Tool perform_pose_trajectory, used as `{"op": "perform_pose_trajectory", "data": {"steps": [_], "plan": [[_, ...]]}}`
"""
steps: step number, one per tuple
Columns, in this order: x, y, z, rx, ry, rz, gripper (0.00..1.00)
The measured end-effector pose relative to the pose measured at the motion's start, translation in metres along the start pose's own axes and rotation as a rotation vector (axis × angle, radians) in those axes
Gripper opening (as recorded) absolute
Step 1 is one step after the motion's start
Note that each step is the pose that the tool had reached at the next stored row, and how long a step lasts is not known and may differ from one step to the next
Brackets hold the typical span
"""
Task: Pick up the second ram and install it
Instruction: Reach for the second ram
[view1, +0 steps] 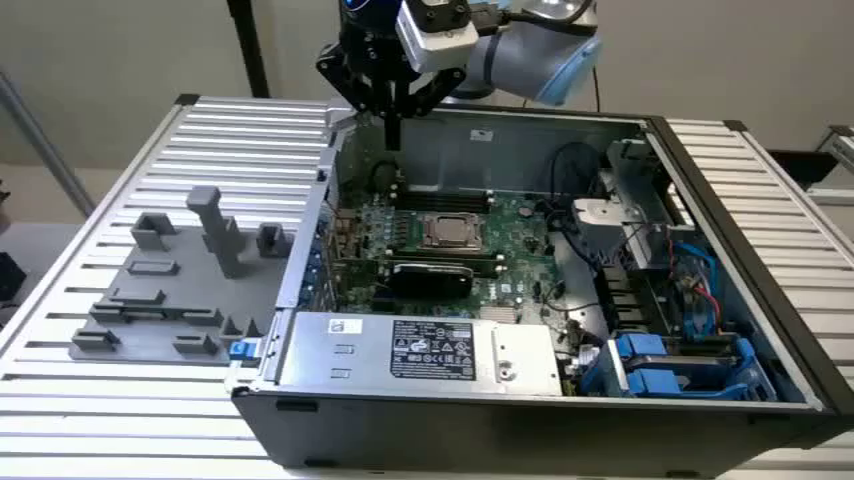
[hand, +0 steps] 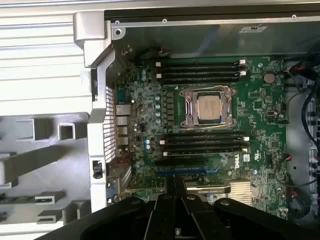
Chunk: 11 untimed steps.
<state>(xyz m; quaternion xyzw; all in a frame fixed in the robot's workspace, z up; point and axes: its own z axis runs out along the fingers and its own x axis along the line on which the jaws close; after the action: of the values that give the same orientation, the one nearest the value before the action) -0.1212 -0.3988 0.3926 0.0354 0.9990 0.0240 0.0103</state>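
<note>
The gripper (view1: 392, 143) hangs over the far rim of the open computer case (view1: 534, 140), at about 12 o'clock from the motherboard (view1: 514, 225) in the exterior view. Its 2 fingers (hand: 169, 200) are drawn narrow, nearly touching, and nothing shows between them. Seen from the wrist, the fingertips point down toward the board's near edge, with the CPU (hand: 210, 107) well beyond them and black memory slots (hand: 205, 142) lying between the 2. The grey fixture (view1: 160, 300) sits on the slatted table (view1: 120, 160) on the exterior view's left, at about 9 o'clock from the case and just beside its wall. In the wrist view a thin dark-green strip (hand: 25, 199) lies flat in 1 of the fixture's holders (hand: 45, 160), well apart from the gripper. This looks like the second ram, though I cannot tell for certain. At about 6 o'clock from the CPU (view1: 454, 232) sits the silver power supply (view1: 427, 350).
</note>
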Motion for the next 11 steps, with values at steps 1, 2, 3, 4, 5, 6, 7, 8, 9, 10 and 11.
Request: {"op": "perform_pose_trajectory", "data": {"steps": [1, 2, 3, 4, 5, 6, 7, 8, 9, 10, 11], "plan": [[0.0000, 0.0000, 0.0000, 0.0000, 0.0000, 0.000, 0.00], [0.0000, 0.0000, 0.0000, 0.0000, 0.0000, 0.000, 0.00], [0.0000, 0.0000, 0.0000, 0.0000, 0.0000, 0.000, 0.00], [0.0000, 0.0000, 0.0000, 0.0000, 0.0000, 0.000, 0.00], [0.0000, 0.0000, 0.0000, 0.0000, 0.0000, 0.000, 0.00], [0.0000, 0.0000, 0.0000, 0.0000, -0.0001, 0.000, 0.00], [0.0000, 0.0000, 0.0000, 0.0000, 0.0000, 0.000, 0.00], [0.0000, 0.0000, 0.0000, 0.0000, 0.0000, 0.000, 0.00], [0.0000, 0.0000, 0.0000, -0.0001, 0.0000, 0.000, 0.00], [0.0000, 0.0000, 0.0000, 0.0000, -0.0001, 0.000, 0.00], [0.0000, 0.0000, 0.0000, 0.0000, 0.0000, 0.000, 0.00]]}}
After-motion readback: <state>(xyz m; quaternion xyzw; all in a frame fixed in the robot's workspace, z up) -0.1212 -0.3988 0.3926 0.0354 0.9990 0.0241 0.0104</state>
